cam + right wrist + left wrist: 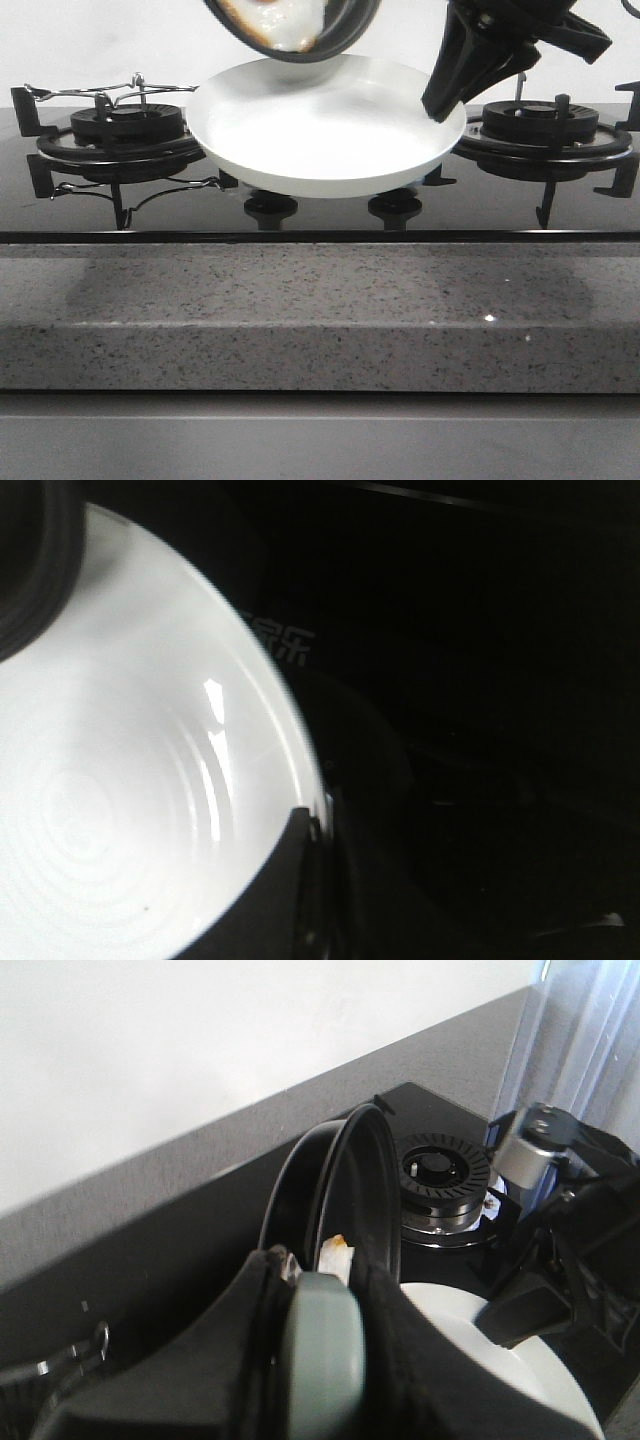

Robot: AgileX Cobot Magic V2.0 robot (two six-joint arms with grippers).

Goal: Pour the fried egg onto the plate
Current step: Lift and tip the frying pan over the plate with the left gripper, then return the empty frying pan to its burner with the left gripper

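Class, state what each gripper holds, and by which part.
Right gripper: the plate, by its right rim. Left gripper: apparently the tilted frying pan, though its grip point is unclear.

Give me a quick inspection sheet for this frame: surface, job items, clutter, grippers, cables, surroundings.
Surface: black glass hob with two burners, set in a grey speckled counter.
Job's things: white plate held tilted above the hob, nothing on it; fried egg in the tipped black frying pan above the plate's far rim.
Clutter: nothing seen.
Grippers: right gripper shut on the plate's rim; left gripper shut on the grey pan handle.
Cables: nothing seen.
Surroundings: white wall.
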